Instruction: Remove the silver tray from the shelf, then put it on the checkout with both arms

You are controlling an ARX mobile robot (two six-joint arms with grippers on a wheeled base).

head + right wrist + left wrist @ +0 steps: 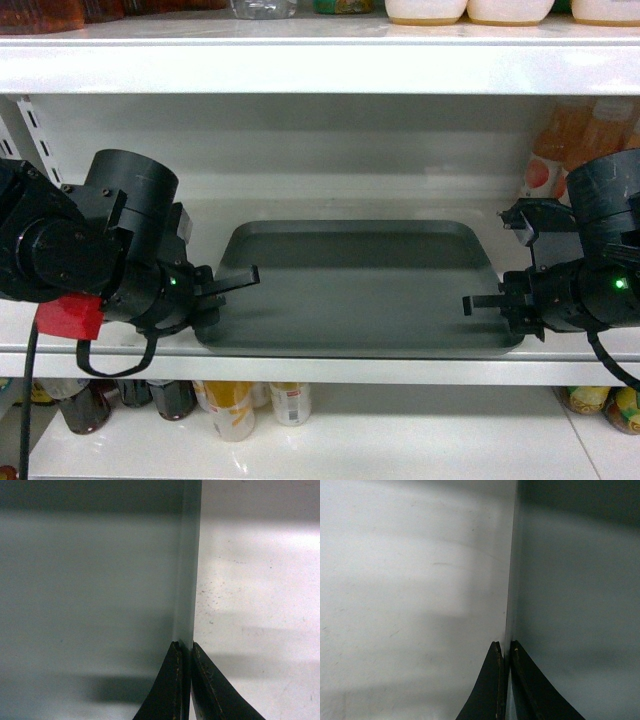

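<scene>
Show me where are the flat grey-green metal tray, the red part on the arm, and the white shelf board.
flat grey-green metal tray (pixel 360 305), head view, bare middle of its floor.
red part (pixel 70 316), head view, its front face.
white shelf board (pixel 330 371), head view, front lip.

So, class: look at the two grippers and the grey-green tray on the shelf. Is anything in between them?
Nothing visible. The left gripper and right gripper are each closed on a side rim of the grey-green tray, which lies flat on the shelf. The checkout is not in view, so that path cannot be judged.
</scene>
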